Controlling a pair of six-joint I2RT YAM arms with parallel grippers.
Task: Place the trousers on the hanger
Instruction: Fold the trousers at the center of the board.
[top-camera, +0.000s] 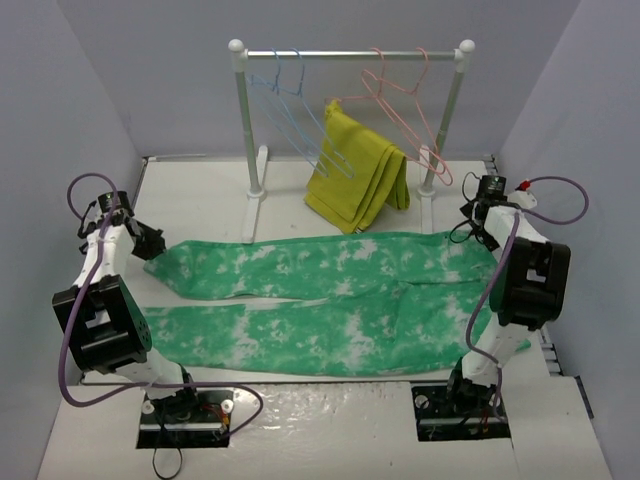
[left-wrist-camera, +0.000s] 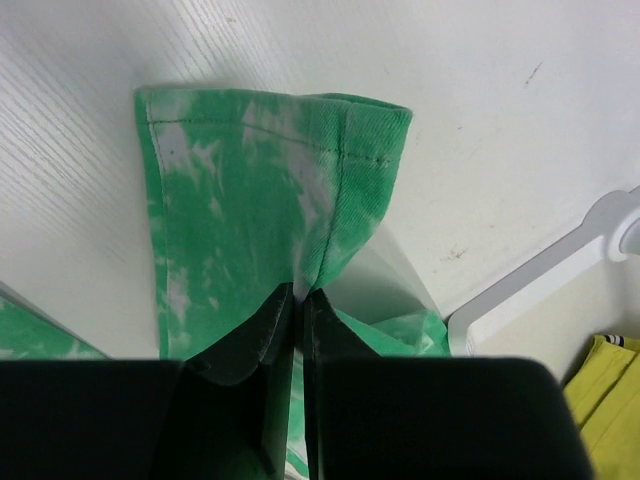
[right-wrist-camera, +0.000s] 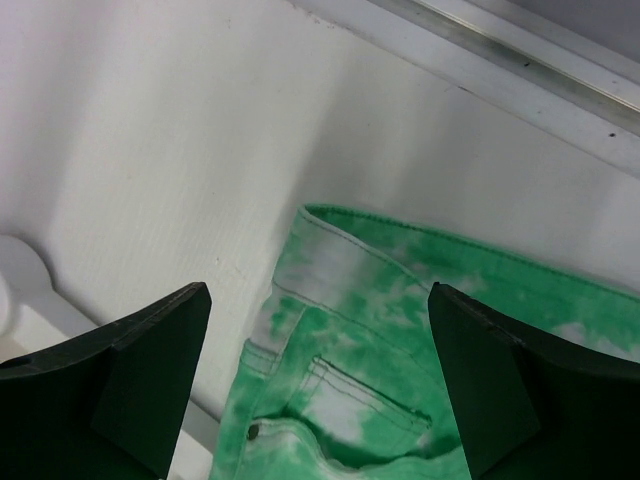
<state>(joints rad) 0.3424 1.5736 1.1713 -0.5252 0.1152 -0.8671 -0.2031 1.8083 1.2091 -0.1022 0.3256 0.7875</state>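
The long green cloth trousers mottled with white blotches (top-camera: 330, 300) lie spread flat across the white table (top-camera: 200, 195). The waistband is toward the right arm and both legs run out to the left, parting a little at their ends.

The left gripper (top-camera: 150, 241) sits at the cuff of the farther leg. In the left wrist view its black fingers (left-wrist-camera: 250, 340) are pinched together on the hemmed end of that leg, and the cloth rises in a fold between them.

The right gripper (top-camera: 478, 222) is at the far corner of the waistband. In the right wrist view its jaws stand wide apart above the cloth, with the stitched waistband edge and a front pocket showing below. Whether it touches the fabric I cannot tell.

At the back of the table stands a white-posted clothes rail with a silver bar (top-camera: 350, 53). The thin light-blue wire hanger (top-camera: 305, 125) hangs from its left part beside a second one just like it. Pink wire hangers (top-camera: 410, 115) hang toward the right, and a folded mustard-yellow garment (top-camera: 355, 175) hangs beneath the bar between them.
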